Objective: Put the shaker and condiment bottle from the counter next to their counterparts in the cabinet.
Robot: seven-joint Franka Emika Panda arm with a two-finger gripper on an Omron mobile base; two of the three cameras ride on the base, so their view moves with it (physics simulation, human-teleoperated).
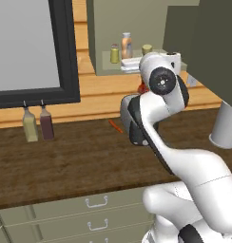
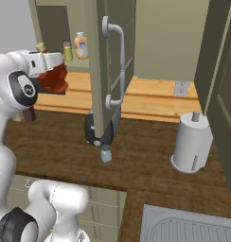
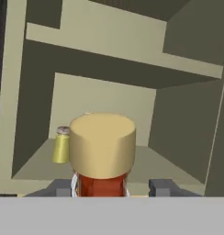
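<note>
The tool is gripping the condiment bottle, its two dark fingertips standing on either side of the red ribbed body just below the cork stopper; the jaws are partly closed on the glass. In the hand view the cork is sitting low in the centre, facing the open cabinet; the yellow-green shaker is standing on the cabinet's flat shelf, to the left of the cork. In the right base view the condiment bottle is being held in the air, well above the table, in front of and below the cabinet opening; the pale orange bottle and the yellow-green shaker are standing near each other on the shelf inside. The pale blue-grey shaker is standing upright on the table, just below the lower edge of the open cabinet door. A grey paper towel holder is standing on the table to the right. In the left base view a slim maroon bottle and a pale yellow bottle are standing side by side at the back of the table, under the dark window frame.
</note>
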